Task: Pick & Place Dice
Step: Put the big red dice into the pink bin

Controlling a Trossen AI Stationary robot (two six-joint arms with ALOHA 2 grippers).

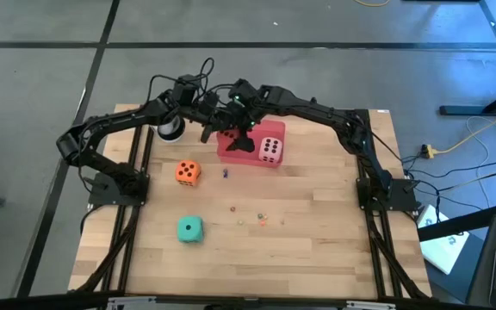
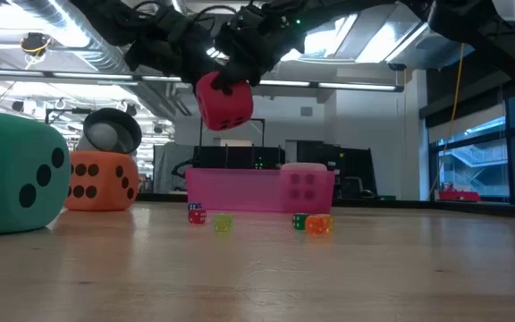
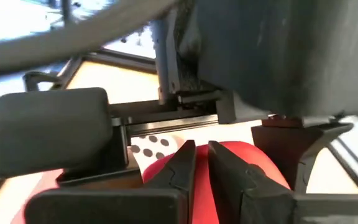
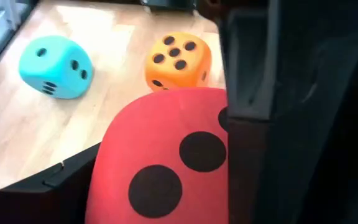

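I hold red die [image 2: 224, 100] aloft between right jaws, spread wide to span it, above pink tray [image 2: 240, 190] for drop. Left jaws pinched closed just beside it, holding nothing. Pink die [image 1: 271, 149] sits in tray; orange die [image 1: 188, 172], teal die [image 1: 189, 229] wait on counter [image 1: 317, 224].

Bright overhead light; low view backlit, arms dark; wrist views blurry.

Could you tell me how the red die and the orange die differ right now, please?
The red die hangs in the air above the pink tray, held up among the pincers, while the orange die rests on the table. The red one is over the tray; the orange one sits apart from it on bare wood. Both are soft-looking cubes with dark pips.
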